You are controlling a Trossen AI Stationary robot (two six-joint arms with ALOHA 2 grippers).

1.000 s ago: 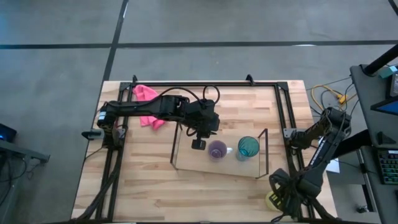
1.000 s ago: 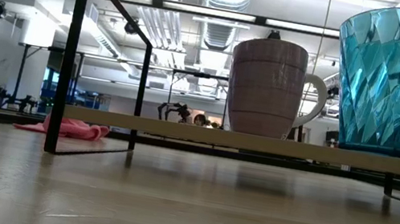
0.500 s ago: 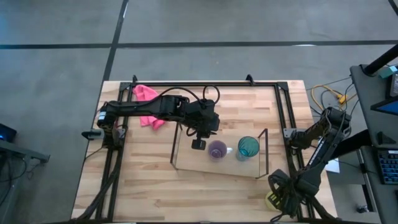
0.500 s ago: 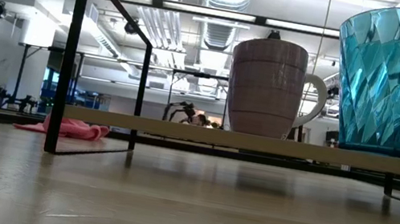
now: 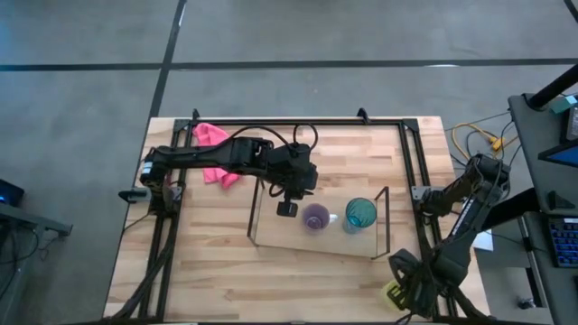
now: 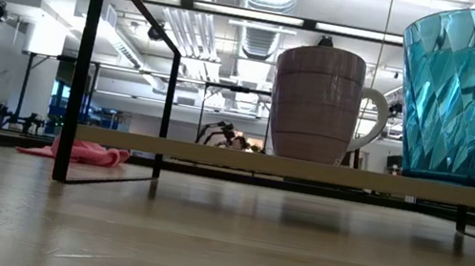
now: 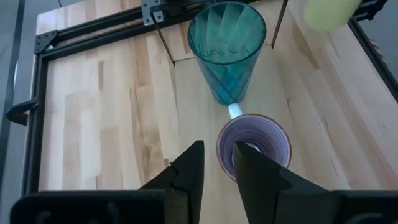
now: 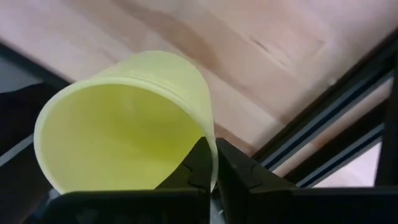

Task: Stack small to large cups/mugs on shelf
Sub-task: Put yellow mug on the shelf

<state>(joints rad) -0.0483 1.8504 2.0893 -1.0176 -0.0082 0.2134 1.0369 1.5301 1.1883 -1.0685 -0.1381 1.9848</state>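
Right hand (image 8: 211, 163) pinches yellow mug (image 8: 124, 124), seemingly off-table (image 5: 217, 253).

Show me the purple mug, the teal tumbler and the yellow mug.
purple mug (image 6: 314, 104): low view, side wall.
teal tumbler (image 6: 447, 91): low view, faceted side.
yellow mug (image 8: 118, 146): right wrist view, inside wall.

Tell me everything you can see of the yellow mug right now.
The yellow mug looks like pale, smooth plastic, and its inside appears empty. It is tipped, its open mouth toward the right wrist camera, with the right gripper shut on its rim wall. No handle shows. In the high view it sits low at the table's near right corner, inside the black frame, well away from the shelf. Whether it rests on anything cannot be told.
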